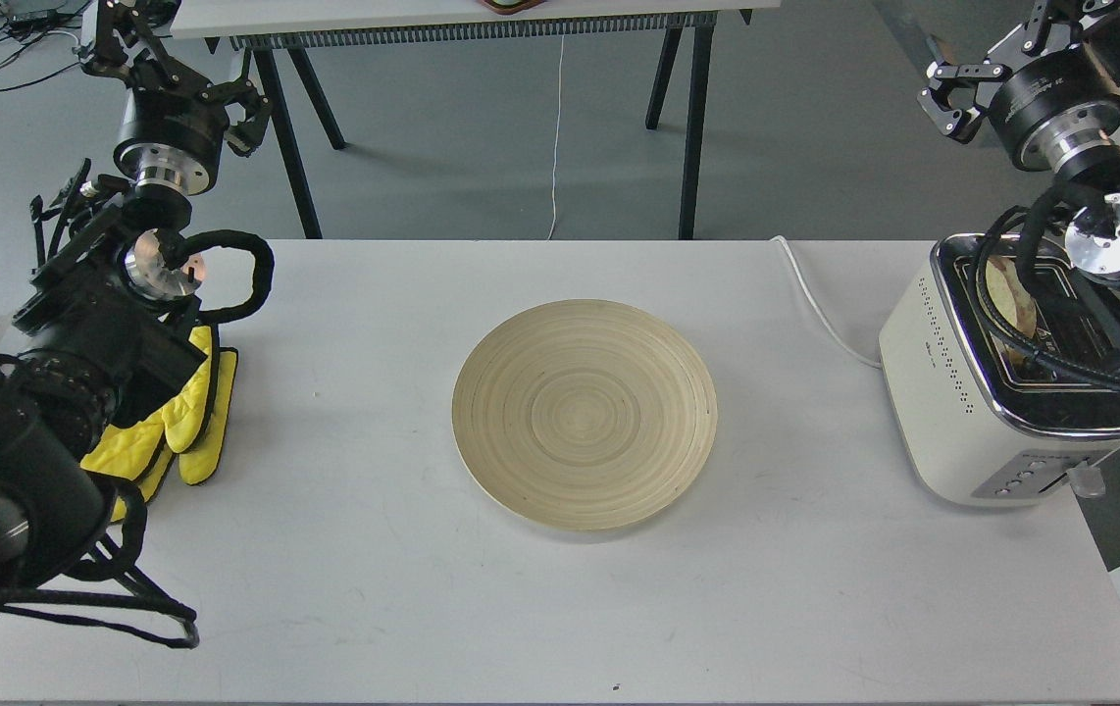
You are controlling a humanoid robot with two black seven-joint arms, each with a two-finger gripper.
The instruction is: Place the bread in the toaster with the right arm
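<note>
Right gripper [952, 98]: up high at the top right, past the table's far edge, above and behind the toaster; black fingers wide apart, holding nothing.
Right arm [1060, 113]: black with silver rings, came in from the right edge and crossed over the toaster's top; black cable looped down in front of the slots.
Bread [1011, 299]: pale tan slice, sat down inside the toaster's slot on the left side; only part of it showed, the rest hidden by the cable and the arm.
Toaster [972, 412]: cream-white box with a shiny top, stood at the right end of the table, buttons on the near face, rows of small holes along its left side.
Cord [820, 304]: white, ran from the toaster's left side back across the table to the far edge.
Plate [585, 414]: round, light wood, lay flat in the middle of the table, well apart from the toaster.
Table [560, 608]: white and flat.
Left gripper [236, 113]: raised at the top left, beyond the table; fingers spread wide apart.
Mitts [189, 431]: yellow, lay on the left part of the table, partly under the left arm.
</note>
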